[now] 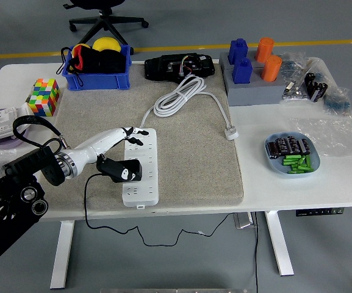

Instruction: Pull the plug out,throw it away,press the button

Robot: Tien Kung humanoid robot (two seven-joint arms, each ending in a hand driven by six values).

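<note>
Head view: the robot's left hand [134, 130] reaches in from eight o'clock and rests its pale fingers, loosely spread and gripping nothing, on the far end of the white power strip [141, 166], which lies on a grey mat [194, 159] at the centre of the white bench [298, 189]. A black plug [122, 170] sits at the strip's near left edge, its thin black cable [111, 227] looping off the bench toward six o'clock; whether it is seated in a socket cannot be told. The hand's place beyond the plug suggests the switch-pressing step, though the button itself is not visible; the next move would call for a firm downward press or a reach back to the plug. No right hand shows.

Around the mat: a coiled white cord [182, 97] at twelve o'clock, a blue bin [96, 78] at eleven, a coloured cube [44, 96] at ten, blue and orange blocks [254, 60] at one, a blue dish [292, 155] at three. Grey floor, a yellow line and a chair base lie beyond.
</note>
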